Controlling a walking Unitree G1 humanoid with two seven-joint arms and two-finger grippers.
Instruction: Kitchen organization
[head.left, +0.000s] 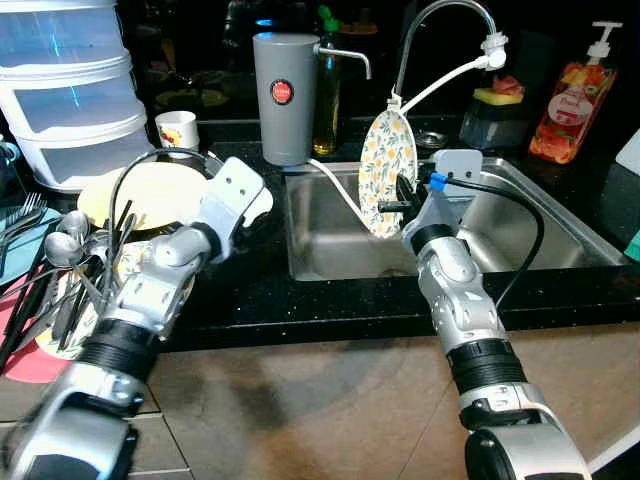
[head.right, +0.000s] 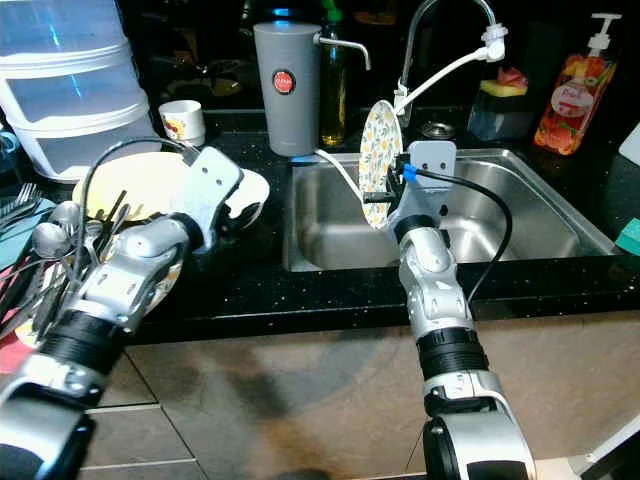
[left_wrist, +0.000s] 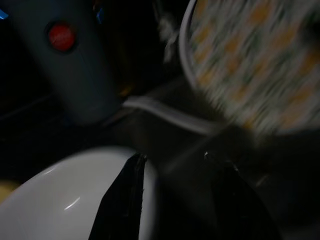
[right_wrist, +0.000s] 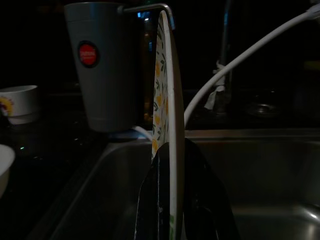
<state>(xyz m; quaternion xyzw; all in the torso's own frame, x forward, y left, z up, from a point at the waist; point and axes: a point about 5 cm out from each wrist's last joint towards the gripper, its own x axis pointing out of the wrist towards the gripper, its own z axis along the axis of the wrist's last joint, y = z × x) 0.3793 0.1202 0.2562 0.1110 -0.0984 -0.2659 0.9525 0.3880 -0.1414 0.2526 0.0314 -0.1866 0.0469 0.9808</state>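
both arms are silver, built of rounded metal segments with ribbed black bands at the forearm joints. each wrist carries a pale grey boxy housing. a black cable loops from the right wrist housing down the arm, with a blue connector at its top; another black cable arcs over the left arm. each claw has two long black fingers.
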